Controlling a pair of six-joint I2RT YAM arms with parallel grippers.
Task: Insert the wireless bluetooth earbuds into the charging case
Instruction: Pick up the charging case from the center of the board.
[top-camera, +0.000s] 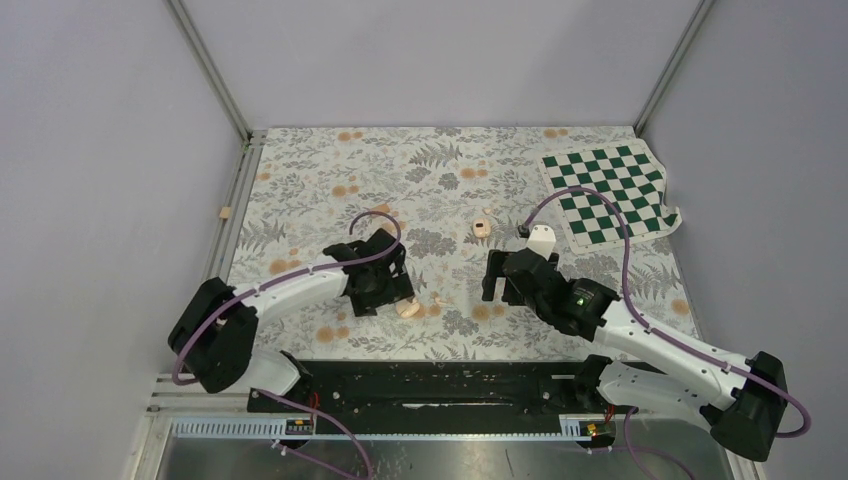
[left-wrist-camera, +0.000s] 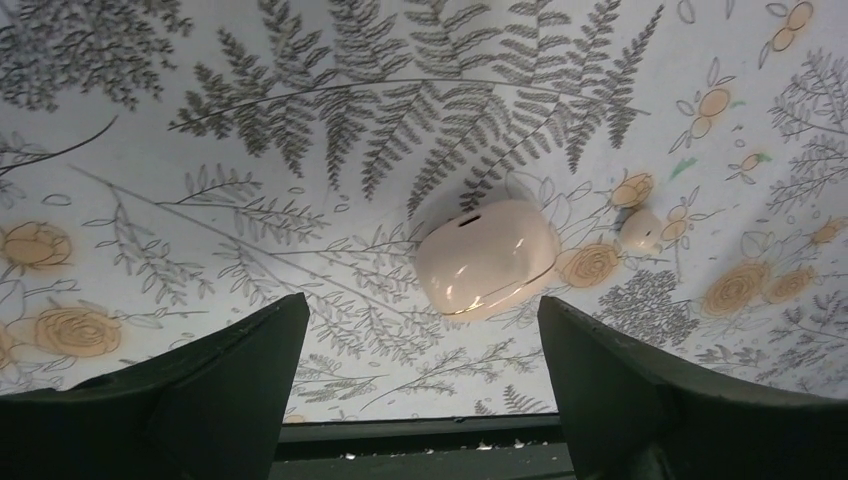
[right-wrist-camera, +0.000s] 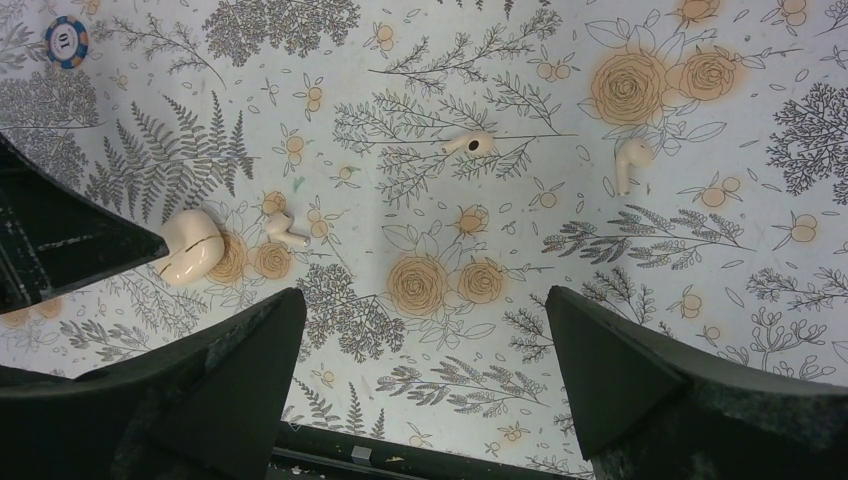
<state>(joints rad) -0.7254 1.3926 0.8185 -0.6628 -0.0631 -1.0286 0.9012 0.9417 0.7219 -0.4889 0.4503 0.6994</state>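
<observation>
Left gripper (left-wrist-camera: 422, 308) is spread wide with nothing in it. The closed charging case (left-wrist-camera: 487, 257) lies on the floral cloth (left-wrist-camera: 150, 180) just ahead of its fingers, with one earbud (left-wrist-camera: 640, 230) near it. Right gripper (right-wrist-camera: 425, 300) is wide open too, empty.

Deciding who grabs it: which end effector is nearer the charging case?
Left. The left end effector is at the charging case, which lies just beyond its open jaws; the right end effector stands well apart.

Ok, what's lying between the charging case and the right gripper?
One earbud, close beside the charging case, short of the right gripper; top view.
</observation>
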